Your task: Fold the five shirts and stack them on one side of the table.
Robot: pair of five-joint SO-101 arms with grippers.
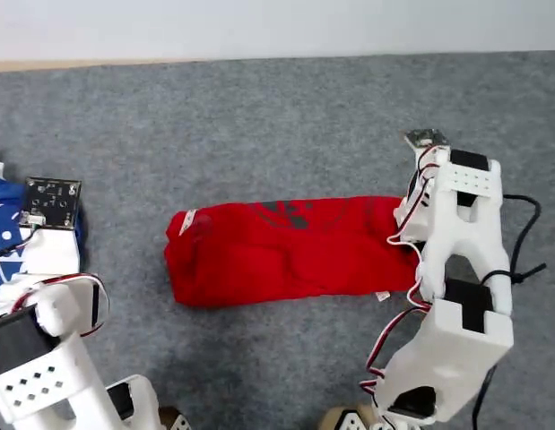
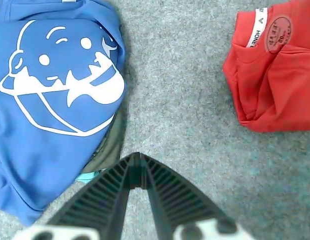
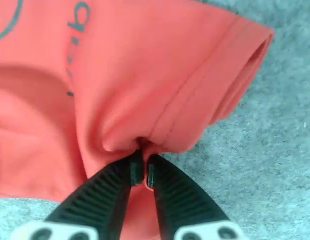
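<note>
Red shirt: the red fabric shirt [image 1: 286,251] with a dark chest print lies mid-bench, folded into a long band. Its long axis runs left to right, with the collar end on the left.
Right claw: the right claw [image 3: 142,167] is narrowed onto a pinch of the red fabric shirt at its right end, beside a hemmed opening.
Left claw: the left claw [image 2: 138,162] has its tips together with nothing between them. It hovers at the near left of the bench, just beside the blue pile.
Pile: the blue fabric shirt [image 2: 49,90] with a white cartoon print lies on top at the left edge, and darker folded cloth [image 2: 105,150] peeks out beneath it.
Bench: the grey carpet-like bench [image 1: 277,116] carries both shirts, which lie well apart.
Key relation: the band stretches leftward from the right claw, so I judge the coming fold carries the held right end over toward the collar end. The left arm is nearer that collar end and the pile.
</note>
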